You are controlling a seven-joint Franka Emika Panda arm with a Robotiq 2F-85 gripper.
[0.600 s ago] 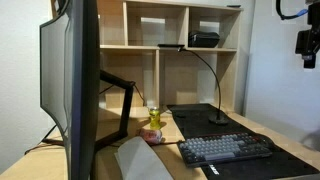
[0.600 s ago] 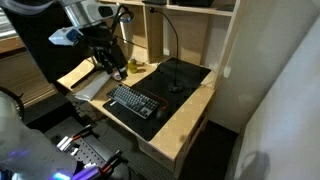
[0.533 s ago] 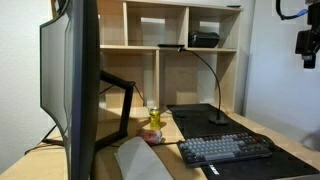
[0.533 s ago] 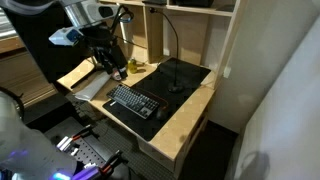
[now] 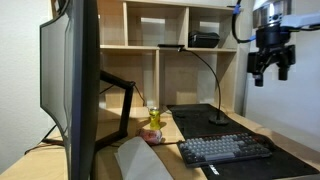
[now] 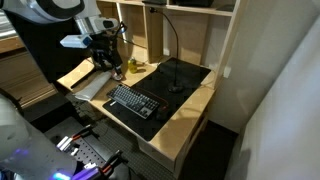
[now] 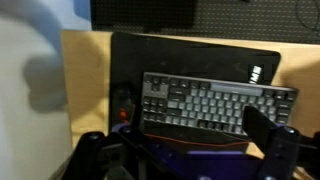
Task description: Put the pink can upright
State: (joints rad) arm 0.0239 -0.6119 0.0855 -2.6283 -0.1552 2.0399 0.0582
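From my seat the tool (image 5: 270,62) hangs in the upper right of the frame in an exterior view, well above the worktop (image 5: 258,128), fingers spread fairly wide with nothing between them; in the exterior view from above, the tool (image 6: 103,47) sits in the upper left, over the far end of the desk, too small there to read the jaws.

The wrist view looks down past two dark fingers (image 7: 262,127) at the bottom corners of the frame, apart and empty; below them the keyboard (image 7: 217,103) lies on a dark desk mat (image 7: 190,55), filling the centre and right.

The pink can: honestly hard to pin down; in the exterior view from desk level there's a small pinkish thing (image 5: 156,137) lying low on the worktop at centre frame, right at the foot of the yellow bottle (image 5: 154,119), which stands upright; I can't tell from that blob alone how it's lying, and in the overhead view that spot near the tool is too tiny to sort out.

Other stuff: big monitor (image 5: 72,85) filling the left of the frame, a gooseneck lamp (image 5: 218,119) on the mat behind the keyboard (image 5: 226,149), wooden shelves (image 5: 180,40) along the back, a black box (image 5: 204,40) on the upper shelf.
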